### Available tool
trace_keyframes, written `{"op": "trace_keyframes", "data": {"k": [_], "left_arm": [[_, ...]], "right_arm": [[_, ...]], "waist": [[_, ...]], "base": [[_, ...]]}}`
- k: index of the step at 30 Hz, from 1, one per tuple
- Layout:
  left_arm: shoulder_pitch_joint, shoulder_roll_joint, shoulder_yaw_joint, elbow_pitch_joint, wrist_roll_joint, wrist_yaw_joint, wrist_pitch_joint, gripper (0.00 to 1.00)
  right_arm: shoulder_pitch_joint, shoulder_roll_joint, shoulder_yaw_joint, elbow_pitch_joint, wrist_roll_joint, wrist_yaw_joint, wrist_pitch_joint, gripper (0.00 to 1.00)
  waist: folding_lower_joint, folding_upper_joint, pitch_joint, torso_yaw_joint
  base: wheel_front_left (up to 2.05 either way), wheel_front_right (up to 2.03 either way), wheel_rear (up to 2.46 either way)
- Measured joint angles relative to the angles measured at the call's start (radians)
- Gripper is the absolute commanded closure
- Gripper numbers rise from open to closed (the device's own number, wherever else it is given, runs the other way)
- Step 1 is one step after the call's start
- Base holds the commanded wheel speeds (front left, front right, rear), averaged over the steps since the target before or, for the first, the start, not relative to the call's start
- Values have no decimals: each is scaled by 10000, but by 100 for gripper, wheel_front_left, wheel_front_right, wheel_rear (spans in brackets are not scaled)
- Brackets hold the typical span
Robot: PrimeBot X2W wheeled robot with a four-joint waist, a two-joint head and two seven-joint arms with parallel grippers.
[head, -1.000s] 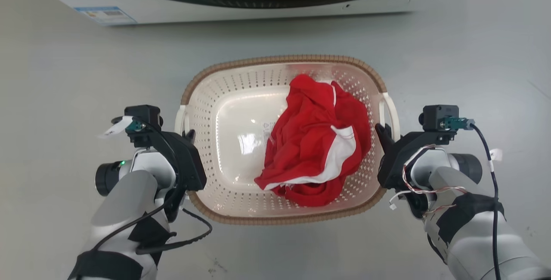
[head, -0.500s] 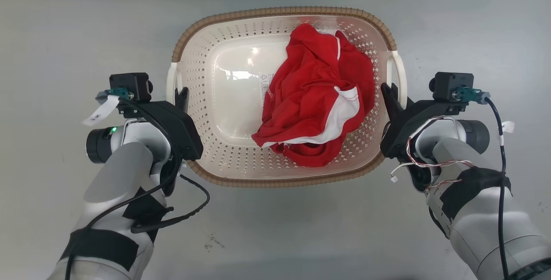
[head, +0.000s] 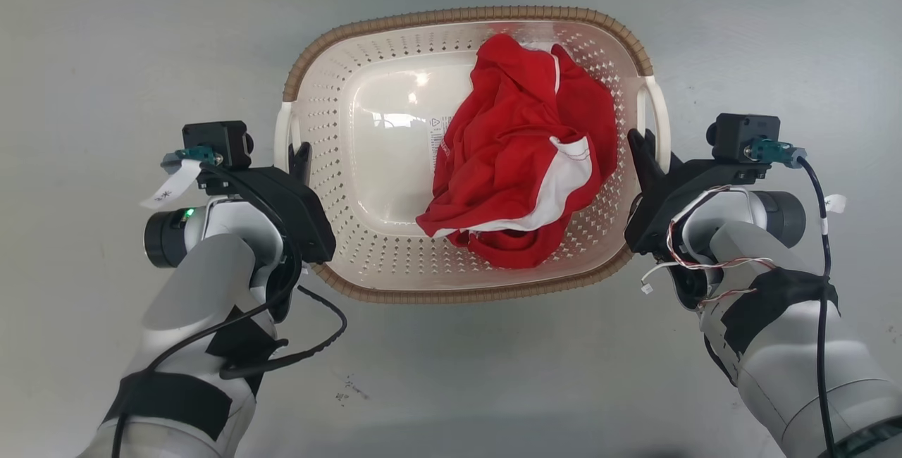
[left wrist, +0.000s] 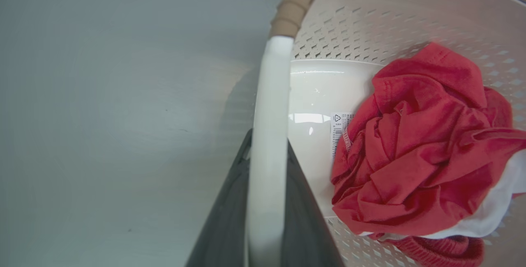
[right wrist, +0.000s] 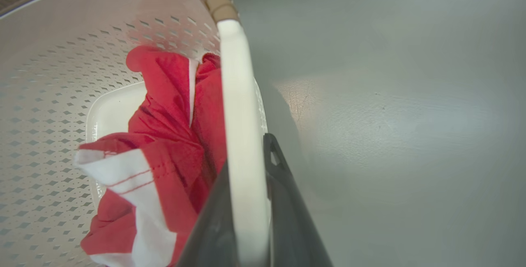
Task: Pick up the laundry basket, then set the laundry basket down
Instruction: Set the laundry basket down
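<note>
The laundry basket (head: 458, 15), cream perforated plastic with a brown woven-look rim, lies between my two arms in the head view. A crumpled red and white garment (head: 521, 155) fills its right half. My left gripper (head: 299, 155) is shut on the white left handle (head: 282, 130). My right gripper (head: 641, 144) is shut on the white right handle (head: 661, 120). In the left wrist view the dark fingers of the left gripper (left wrist: 267, 148) clamp the white handle bar (left wrist: 269, 107). The right wrist view shows the right gripper (right wrist: 250, 156) clamping its handle bar (right wrist: 236, 94) in the same way.
Plain grey floor (head: 106, 56) surrounds the basket on all sides. A few small dark specks (head: 345, 394) mark the floor near my left forearm. A black cable (head: 310, 352) loops out from the left wrist below the basket's near rim.
The camera has tilted: the washing machine has left the top edge and the basket sits higher and slightly larger in the picture. Both grippers stay shut on the handles.
</note>
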Motion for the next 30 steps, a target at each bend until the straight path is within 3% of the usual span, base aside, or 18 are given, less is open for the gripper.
{"op": "trace_keyframes", "data": {"k": [11, 12, 13, 14, 15, 16, 30], "left_arm": [[-149, -44, -40, 215, 0, -165, -48, 100], [-150, -44, -42, 228, 0, -167, -48, 100], [-151, -46, -44, 249, -2, -169, -48, 100], [-151, -36, -25, 261, -27, -169, -71, 65], [-154, -2, 6, 272, -69, -169, -92, 22], [-159, 58, 10, 295, -88, -171, -92, 0], [-70, 171, -322, 439, 50, -263, -631, 0]], "right_arm": [[-21, 38, 2, 157, 0, 23, -117, 100], [-22, 46, -2, 171, 2, 33, -127, 76], [-22, 59, 0, 178, 2, 33, -190, 0], [-30, 58, -29, 194, 10, 33, -203, 0], [-30, 42, -92, 236, 50, 33, -203, 0], [-30, 8, -79, 261, 58, 48, -213, 0], [28, -69, -234, 221, 343, 380, -688, 0]], "waist": [[0, 0, 14, 35], [0, 0, 15, 37], [0, 0, 15, 38], [0, 0, 13, 40], [0, 0, 10, 42], [0, 0, 3, 42], [-1, 0, -557, 114]], "base": [[0, 0, 0], [0, 0, 0], [0, 0, 0], [0, 0, 0], [0, 0, 0], [0, 0, 0], [0, 0, 0]]}}
